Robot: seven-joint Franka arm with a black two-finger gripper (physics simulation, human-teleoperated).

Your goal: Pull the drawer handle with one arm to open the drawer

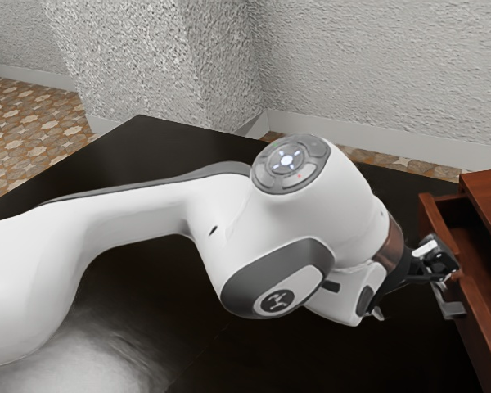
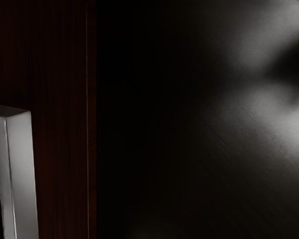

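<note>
A reddish-brown wooden drawer (image 1: 439, 219) juts out a little from its cabinet (image 1: 487, 196) at the exterior view's right edge. Its grey metal handle (image 1: 453, 309) runs down the drawer front. My black gripper (image 1: 439, 264) is beside the end of that handle, its fingers not closed around the bar. In the wrist view one end of the grey handle (image 2: 17, 169) stands off the dark wooden drawer front (image 2: 55, 99), right beside my hand.
The cabinet stands on a dark tabletop (image 1: 147, 155), which also shows past the drawer front as a glossy dark surface (image 2: 214, 149). My white arm (image 1: 295, 237) stretches across the table from the exterior view's left. Grey textured walls rise behind.
</note>
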